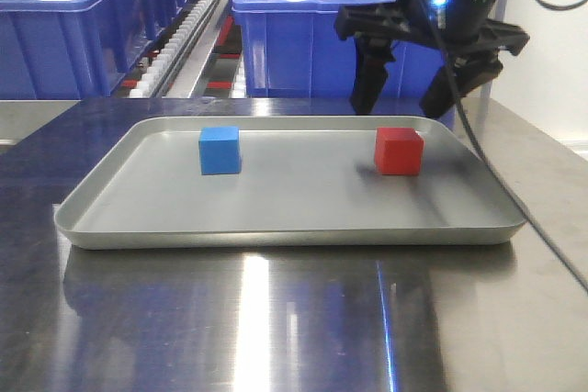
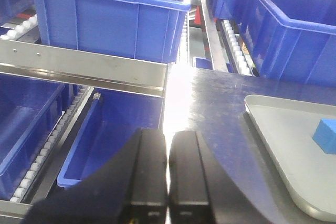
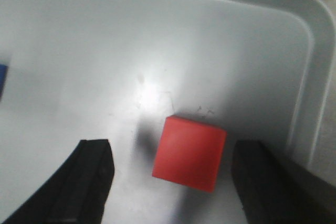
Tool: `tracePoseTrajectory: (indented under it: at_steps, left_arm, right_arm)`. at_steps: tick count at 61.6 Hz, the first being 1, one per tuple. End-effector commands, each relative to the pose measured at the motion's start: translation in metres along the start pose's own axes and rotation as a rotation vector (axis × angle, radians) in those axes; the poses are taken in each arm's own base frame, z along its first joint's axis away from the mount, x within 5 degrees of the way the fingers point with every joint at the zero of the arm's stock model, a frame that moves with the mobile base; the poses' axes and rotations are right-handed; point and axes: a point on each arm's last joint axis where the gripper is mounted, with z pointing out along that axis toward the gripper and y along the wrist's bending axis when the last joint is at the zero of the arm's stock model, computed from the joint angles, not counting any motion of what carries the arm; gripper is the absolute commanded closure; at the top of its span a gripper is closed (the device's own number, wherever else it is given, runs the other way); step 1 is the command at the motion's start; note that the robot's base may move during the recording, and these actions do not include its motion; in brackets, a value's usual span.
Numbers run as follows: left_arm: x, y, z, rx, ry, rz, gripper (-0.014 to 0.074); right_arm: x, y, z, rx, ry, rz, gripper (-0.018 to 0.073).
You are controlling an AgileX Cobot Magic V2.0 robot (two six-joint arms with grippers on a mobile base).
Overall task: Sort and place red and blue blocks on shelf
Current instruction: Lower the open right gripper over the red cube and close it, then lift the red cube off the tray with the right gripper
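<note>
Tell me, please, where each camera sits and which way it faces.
Front: low over the table, facing tray and shelf; the open right pincer shows.
Left wrist: behind the shut left pincer, facing the shelf.
Right wrist: looks down past its open pincer at the red block.
Shared: front and right wrist both show the red block.

Room flanks red block (image 3: 189,153); tray rim (image 3: 315,77) seemingly close.

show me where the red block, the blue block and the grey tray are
red block (image 3: 189,153): right wrist view, top face
blue block (image 1: 220,158): front-facing view, front face
grey tray (image 1: 276,234): front-facing view, near rim
</note>
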Motion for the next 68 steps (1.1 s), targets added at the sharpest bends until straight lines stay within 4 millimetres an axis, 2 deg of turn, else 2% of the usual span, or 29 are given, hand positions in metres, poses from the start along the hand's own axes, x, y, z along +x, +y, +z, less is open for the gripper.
tracePoseTrajectory:
  at_steps: [1, 31, 51, 61, 68]
  left_arm:
    - [0.004, 0.001, 0.000, 0.014, -0.067, -0.007, 0.0461]
    - [0.004, 0.001, 0.000, 0.014, -0.067, -0.007, 0.0461]
    - [0.004, 0.001, 0.000, 0.014, -0.067, -0.007, 0.0461]
    - [0.004, 0.001, 0.000, 0.014, -0.067, -0.007, 0.0461]
    - [0.004, 0.001, 0.000, 0.014, -0.067, -0.007, 0.0461]
  right_arm:
    - [-0.014, 0.005, -0.024, -0.022, -0.100, -0.013, -0.0033]
    - [-0.012, 0.002, -0.004, -0.011, -0.062, -0.008, -0.0033]
    - [-0.010, -0.002, 0.017, 0.000, -0.035, -0.001, -0.0033]
    - [-0.013, -0.004, 0.019, 0.001, -0.057, 0.003, -0.0031]
    - [-0.013, -0.005, 0.019, 0.009, -0.066, -0.009, 0.0043]
